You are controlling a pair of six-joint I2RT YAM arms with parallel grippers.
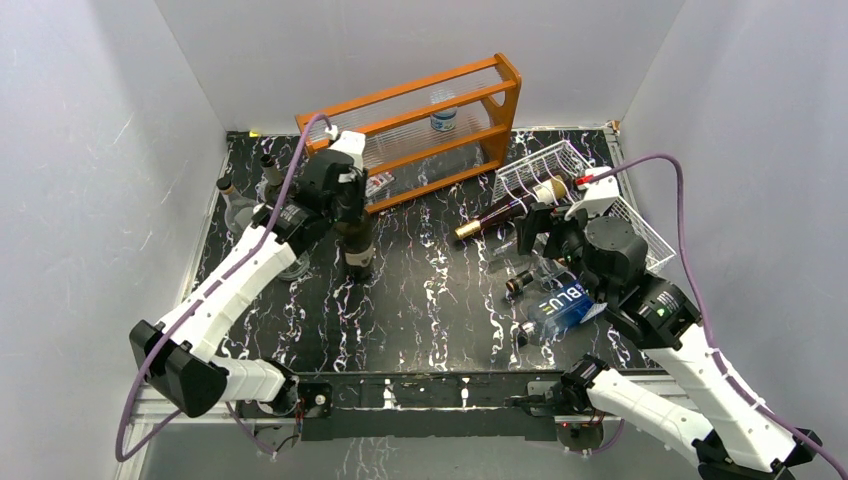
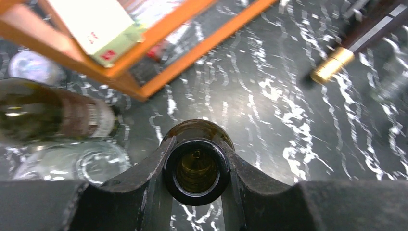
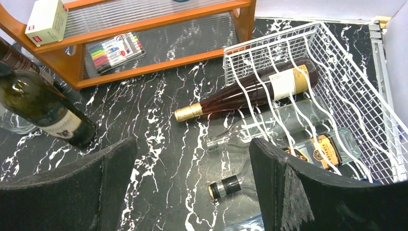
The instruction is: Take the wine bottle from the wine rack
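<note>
The white wire rack stands at the back right, and also shows in the right wrist view. A dark maroon wine bottle with gold foil and a cream label lies in it, its neck poking out over the table. My right gripper is open and empty, hovering in front of the rack's open end, short of that bottle. My left gripper is shut on the neck of an upright dark bottle with an open mouth, which it is carrying, left of centre.
The orange shelf at the back holds a water bottle, markers and a white box. Clear bottles lie in and before the rack, one with a black cap. A clear bottle with a blue label lies near the right arm. More bottles stand far left.
</note>
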